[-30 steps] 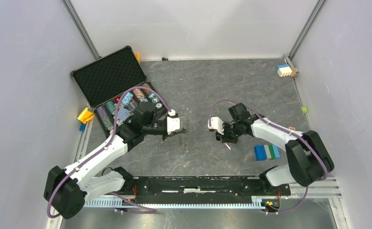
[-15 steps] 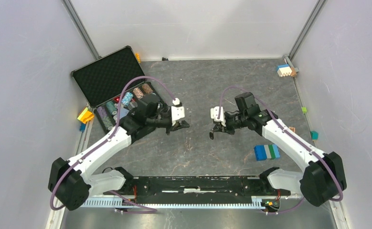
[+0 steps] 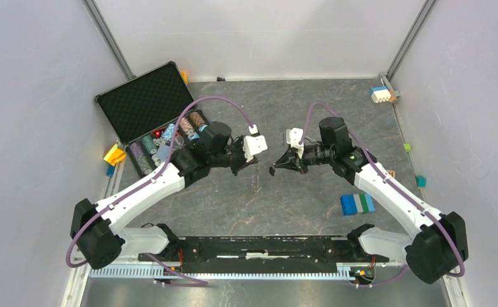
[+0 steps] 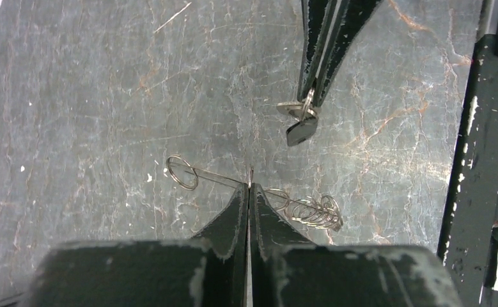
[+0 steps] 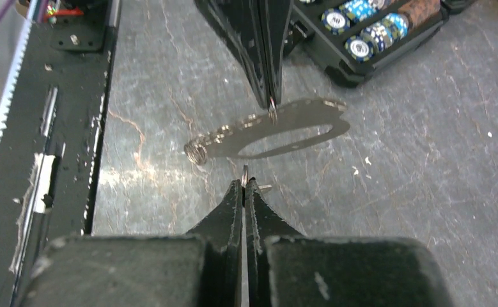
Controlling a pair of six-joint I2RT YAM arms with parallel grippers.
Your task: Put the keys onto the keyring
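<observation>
Near the middle of the top external view, the left gripper [image 3: 251,161] and the right gripper [image 3: 277,169] are seen facing each other, tip towards tip, above the grey marbled table [image 3: 310,109] — near, but apart.

The left gripper's jaws are pressed fully together on the keyring [image 5: 228,139]. At centre frame of the right wrist view it is seen as a flat grey loop with a small coil at its left end, gripped at its upper edge. In the left wrist view it is shown just above the fingertips at lower centre as thin wire, with a round eye at the left and coils at the right.

The right gripper's jaws are likewise closed tight, and the key [image 4: 300,132] is pinched between them. Its black head is seen hanging below the tips, right of centre in the upper half of the left wrist view — clear of the keyring.

At the upper left of the overhead view an open black case [image 3: 145,101] holding rows of poker chips [image 3: 169,135] is seen. A blue, green and white block [image 3: 357,203] is seen at the lower right.
</observation>
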